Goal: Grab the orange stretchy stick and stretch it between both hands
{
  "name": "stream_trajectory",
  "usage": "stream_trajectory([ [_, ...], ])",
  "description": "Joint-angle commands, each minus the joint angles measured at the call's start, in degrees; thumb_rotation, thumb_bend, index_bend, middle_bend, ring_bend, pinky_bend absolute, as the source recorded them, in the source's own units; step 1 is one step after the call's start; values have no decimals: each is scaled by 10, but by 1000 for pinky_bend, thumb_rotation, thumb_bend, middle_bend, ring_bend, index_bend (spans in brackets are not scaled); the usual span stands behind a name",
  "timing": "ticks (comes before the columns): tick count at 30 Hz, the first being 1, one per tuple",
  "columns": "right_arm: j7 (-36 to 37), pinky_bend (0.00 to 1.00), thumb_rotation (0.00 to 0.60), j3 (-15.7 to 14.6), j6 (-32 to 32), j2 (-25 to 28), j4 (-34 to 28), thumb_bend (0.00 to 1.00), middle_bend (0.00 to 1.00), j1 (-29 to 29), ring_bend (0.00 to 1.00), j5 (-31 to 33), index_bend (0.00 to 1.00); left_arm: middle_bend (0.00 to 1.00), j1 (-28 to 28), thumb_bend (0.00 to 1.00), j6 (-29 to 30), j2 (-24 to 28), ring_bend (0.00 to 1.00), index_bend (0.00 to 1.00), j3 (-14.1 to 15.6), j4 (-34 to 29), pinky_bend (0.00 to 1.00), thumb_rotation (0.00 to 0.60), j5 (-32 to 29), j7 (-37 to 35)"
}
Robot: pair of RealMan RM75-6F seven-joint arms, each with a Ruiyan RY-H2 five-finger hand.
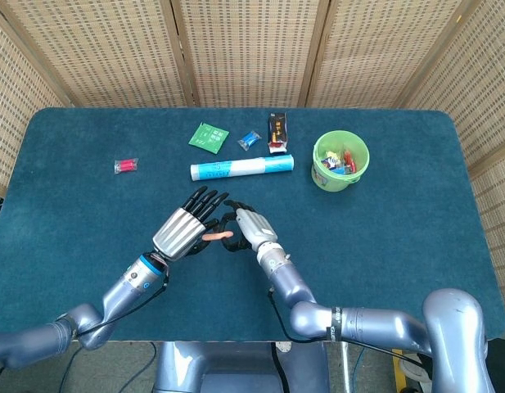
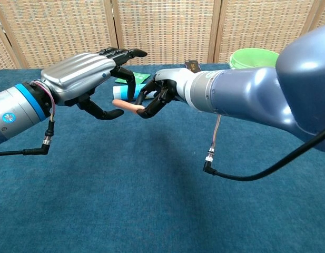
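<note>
The right robot hand (image 2: 159, 95) pinches the soft, light orange stretchy stick (image 2: 128, 106); the left robot hand (image 2: 94, 79), fingers apart, should take its free end.

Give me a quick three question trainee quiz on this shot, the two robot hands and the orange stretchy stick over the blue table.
1. Which robot hand holds the orange stretchy stick?
2. True or false: the left robot hand has already closed on the stick.
3. The green bucket stands A) nearer the robot than the hands, B) beyond the right robot hand, to its right.

Key: 1. The right, pinching one end. 2. False; its fingers are spread beside the free end. 3. B.
</note>
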Motion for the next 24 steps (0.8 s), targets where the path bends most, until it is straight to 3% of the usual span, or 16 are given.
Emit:
stream_trajectory([
  [1, 2, 0, 600, -1, -1, 1, 0, 608, 167, 0, 0, 0, 670, 0, -1, 342, 1, -2, 0, 506, 0, -2, 0, 600, -3, -2],
  [15, 19, 0, 600, -8, -12, 10, 5, 612, 170, -4, 0, -5, 672, 0, -8, 344, 3, -8, 0, 525, 4, -6, 0, 600, -10, 6],
  [20, 25, 0, 600, -10, -17, 13, 6, 613, 172, -5, 0, -7, 673, 0, -10, 354, 3, -11, 0, 591, 3, -7, 0, 600, -16, 7],
  [24, 29, 0, 600, -11, -20, 15, 7, 612, 173, -6, 0, -8, 674, 0, -11, 365, 3, -13, 0, 588, 2, -6, 0, 600, -20, 13],
])
